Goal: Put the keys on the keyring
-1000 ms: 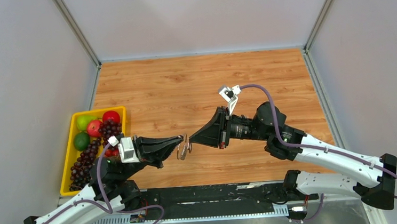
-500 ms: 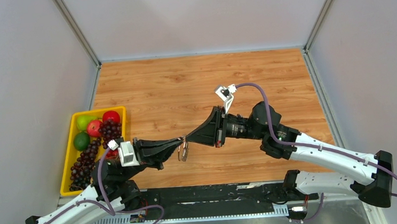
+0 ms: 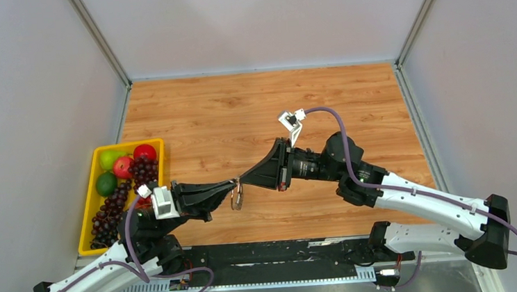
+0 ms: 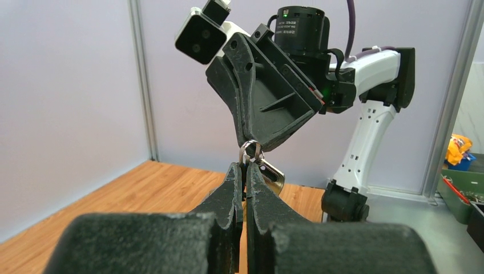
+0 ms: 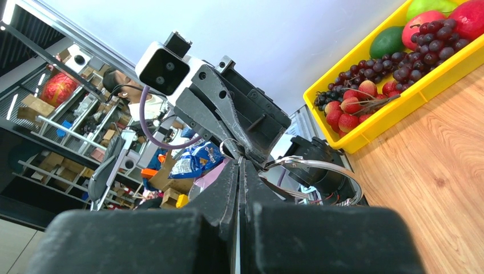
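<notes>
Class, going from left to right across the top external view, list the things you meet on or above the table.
yellow fruit tray → left gripper → keyring with its keys → right gripper

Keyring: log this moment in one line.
left gripper: shut | right gripper: shut | tips meet at keyring, mid-air | keys hang below | who grips what: cannot tell

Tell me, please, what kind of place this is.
Probably a robotics lab test cell: a wooden tabletop walled by grey panels, a left arm and right arm mounted at its near edge, cluttered storage shelves beyond.
</notes>
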Motion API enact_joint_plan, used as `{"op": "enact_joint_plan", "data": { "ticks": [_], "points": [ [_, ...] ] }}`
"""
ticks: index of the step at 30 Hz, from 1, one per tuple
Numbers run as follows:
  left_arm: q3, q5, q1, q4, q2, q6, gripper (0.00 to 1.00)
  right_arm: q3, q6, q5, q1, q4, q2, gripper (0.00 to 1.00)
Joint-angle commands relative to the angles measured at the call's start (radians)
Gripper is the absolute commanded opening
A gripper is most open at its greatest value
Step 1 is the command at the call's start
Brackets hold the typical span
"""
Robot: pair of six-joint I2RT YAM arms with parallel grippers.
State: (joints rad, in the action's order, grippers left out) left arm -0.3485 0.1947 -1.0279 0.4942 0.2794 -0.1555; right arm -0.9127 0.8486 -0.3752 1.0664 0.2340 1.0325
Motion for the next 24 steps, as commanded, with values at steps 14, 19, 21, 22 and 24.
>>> {"op": "enact_joint_plan", "data": {
  "ticks": [14, 19, 21, 22, 24],
  "points": [
    [0.002, 0.014, -0.003, 0.062, 0.010, 0.018, 0.00, -0.004, 0.034, -0.005, 0.008, 0.078, 0.011, 0.00],
    [0.000, 0.009, -0.003, 0.055, 0.008, 0.021, 0.00, -0.009, 0.027, 0.004, 0.008, 0.060, -0.004, 0.00],
    [-0.002, 0.007, -0.003, 0.052, 0.006, 0.023, 0.00, -0.011, 0.026, 0.004, 0.008, 0.058, -0.007, 0.00],
    [-0.003, 0.006, -0.003, 0.050, 0.006, 0.024, 0.00, -0.009, 0.027, 0.004, 0.007, 0.055, -0.009, 0.00],
    [-0.004, 0.004, -0.003, 0.048, 0.003, 0.026, 0.00, -0.008, 0.028, 0.005, 0.008, 0.053, -0.014, 0.00]
  ]
}}
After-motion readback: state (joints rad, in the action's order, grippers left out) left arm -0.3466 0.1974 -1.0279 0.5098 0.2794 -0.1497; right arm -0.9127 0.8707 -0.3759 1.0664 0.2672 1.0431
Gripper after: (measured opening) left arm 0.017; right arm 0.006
